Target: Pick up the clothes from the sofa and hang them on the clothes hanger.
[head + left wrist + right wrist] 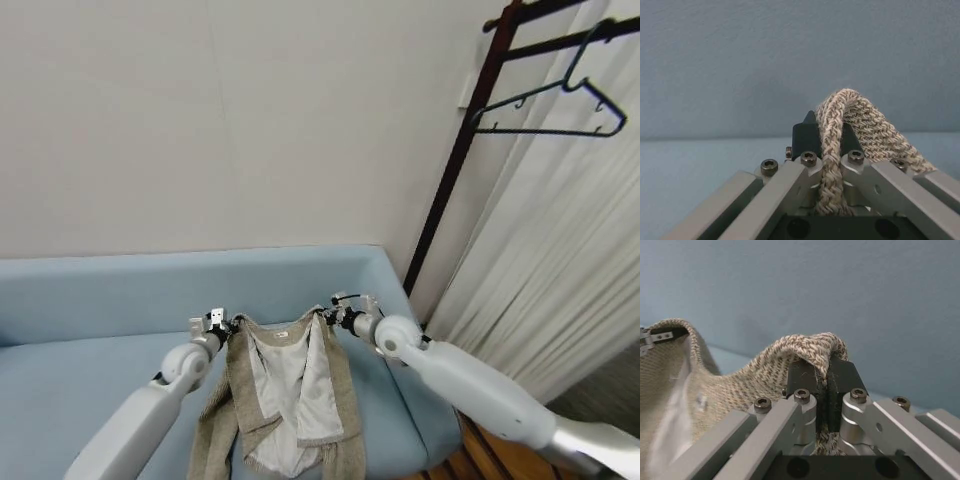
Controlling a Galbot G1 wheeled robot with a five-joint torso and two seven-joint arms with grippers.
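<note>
Left hand [224, 323] and right hand [333, 314] each clamped on jacket [290, 395] over sofa [100, 300]; hanger [560, 110] on rack [450, 170] well apart

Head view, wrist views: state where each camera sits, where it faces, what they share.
Head view: on the robot's head, facing forward and down at the sofa; both arms show, left gripper and right gripper holding the tweed jacket.
Left wrist view: on the left wrist, facing the sofa along its shut gripper.
Right wrist view: on the right wrist, likewise.
Shared: the tweed jacket, pinched in every view.
</note>
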